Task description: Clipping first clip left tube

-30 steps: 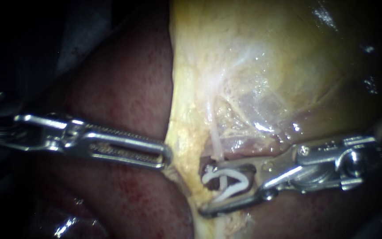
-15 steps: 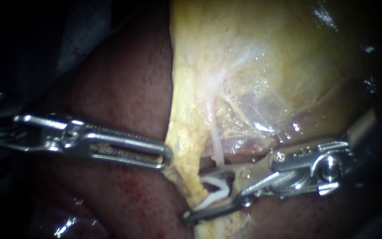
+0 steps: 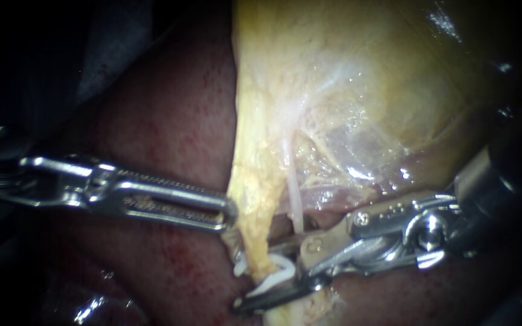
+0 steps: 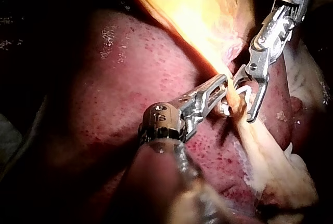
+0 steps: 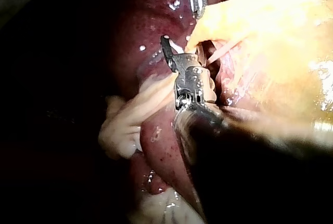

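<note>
Now my right end effector [image 3: 260,274], half-spread and carrying the clip [image 3: 280,265] astride the tube [image 3: 256,238], should squeeze squarely; my left end effector [image 3: 228,212] pinches the gallbladder [image 3: 333,90] taut.

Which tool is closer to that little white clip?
Right. The right tool holds the clip between its jaws, which straddle the yellow tissue. The left tool grips that tissue's edge, apart from the clip and not touching it.

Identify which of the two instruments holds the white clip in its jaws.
The right instrument: a white clip sits between its jaws, astride the yellow tissue. The left instrument only grips that tissue's edge, with no clip.
</note>
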{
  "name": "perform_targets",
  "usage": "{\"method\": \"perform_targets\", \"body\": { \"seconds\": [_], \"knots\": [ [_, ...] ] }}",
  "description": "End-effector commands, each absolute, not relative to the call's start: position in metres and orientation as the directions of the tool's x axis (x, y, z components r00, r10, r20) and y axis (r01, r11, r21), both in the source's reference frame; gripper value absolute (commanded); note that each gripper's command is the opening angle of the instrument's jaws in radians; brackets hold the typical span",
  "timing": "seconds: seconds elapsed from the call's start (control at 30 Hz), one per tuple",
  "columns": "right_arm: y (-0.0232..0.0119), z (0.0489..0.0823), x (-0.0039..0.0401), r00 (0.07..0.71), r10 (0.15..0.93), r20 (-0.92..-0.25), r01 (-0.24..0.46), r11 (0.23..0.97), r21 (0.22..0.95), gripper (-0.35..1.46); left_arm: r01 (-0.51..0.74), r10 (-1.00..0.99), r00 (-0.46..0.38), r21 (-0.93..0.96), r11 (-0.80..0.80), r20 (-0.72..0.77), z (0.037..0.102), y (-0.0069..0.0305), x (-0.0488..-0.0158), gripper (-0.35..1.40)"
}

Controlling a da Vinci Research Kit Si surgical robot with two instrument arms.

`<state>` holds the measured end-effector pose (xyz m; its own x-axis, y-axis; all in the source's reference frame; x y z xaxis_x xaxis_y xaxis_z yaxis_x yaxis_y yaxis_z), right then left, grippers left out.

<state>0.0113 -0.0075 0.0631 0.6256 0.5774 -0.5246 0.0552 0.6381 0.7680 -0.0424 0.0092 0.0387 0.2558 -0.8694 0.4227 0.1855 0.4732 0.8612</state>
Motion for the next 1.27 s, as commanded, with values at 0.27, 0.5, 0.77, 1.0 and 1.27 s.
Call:
{"method": "perform_targets", "body": {
  "seconds": [0.27,0.5,0.77,1.0,1.27],
  "knots": [
    [-0.007,0.0636,0.0108,0.618,0.59,-0.52,0.036,0.639,0.768,-0.06,0.186,-0.87,0.256,0.861,0.473,0.422,0.0388,0.0092,-0.0424,-0.35],
    [-0.0065,0.0642,0.0102,0.619,0.615,-0.488,0.012,0.615,0.789,-0.35,0.186,-0.87,0.256,0.861,0.473,0.422,0.0388,0.0092,-0.0425,-0.35],
    [-0.0065,0.0642,0.0102,0.619,0.615,-0.489,0.012,0.615,0.789,-0.35,0.186,-0.87,0.256,0.861,0.473,0.422,0.0388,0.0092,-0.0425,-0.35],
    [-0.0066,0.0641,0.0101,0.62,0.617,-0.485,0.01,0.611,0.791,-0.34,0.187,-0.87,0.255,0.861,0.473,0.423,0.0388,0.0092,-0.0425,-0.35],
    [-0.0067,0.0641,0.0101,0.62,0.617,-0.485,0.011,0.612,0.791,-0.34,0.187,-0.87,0.255,0.861,0.473,0.423,0.0388,0.0093,-0.0426,-0.35]
  ]
}}
